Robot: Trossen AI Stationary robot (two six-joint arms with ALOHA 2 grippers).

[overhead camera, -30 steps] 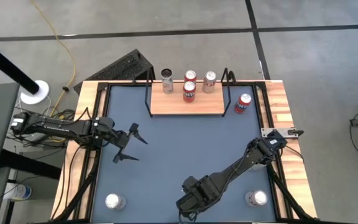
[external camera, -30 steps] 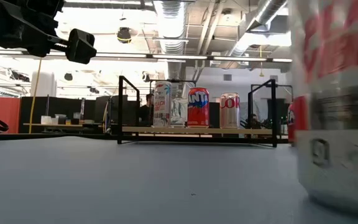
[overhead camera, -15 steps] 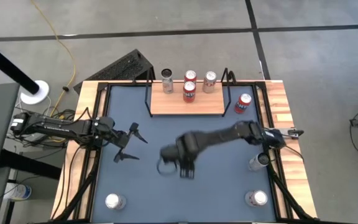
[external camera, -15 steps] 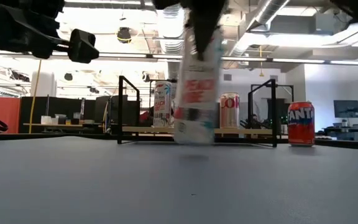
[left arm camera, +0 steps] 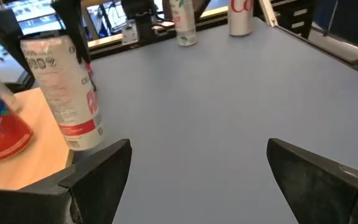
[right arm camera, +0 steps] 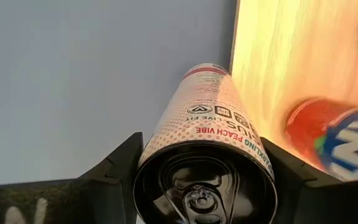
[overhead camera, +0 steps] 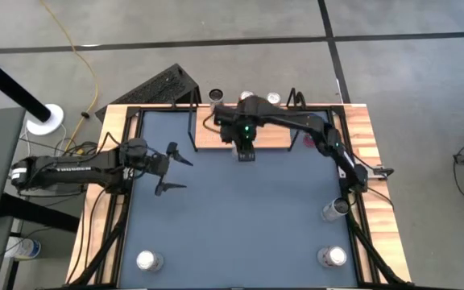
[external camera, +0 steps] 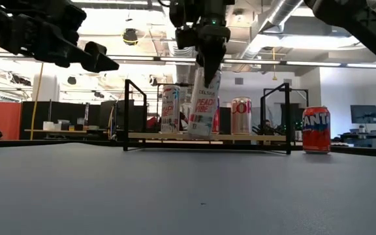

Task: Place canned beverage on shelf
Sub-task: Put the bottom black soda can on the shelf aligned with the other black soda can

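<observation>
While tilted just in front of the shelf [external camera: 207, 136], the can [external camera: 203, 104] sits clamped in the right tool [external camera: 209, 60].

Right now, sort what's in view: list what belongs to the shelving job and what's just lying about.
Part of the job:
- white Peach Vibe can, held by the right claw at the shelf's front edge
- shelf, already carrying several cans

Lying about:
- orange Fanta can on the table beside the shelf
- three cans along the table's near side
- left claw, open, empty

Two dark jointed arms, green light
</observation>
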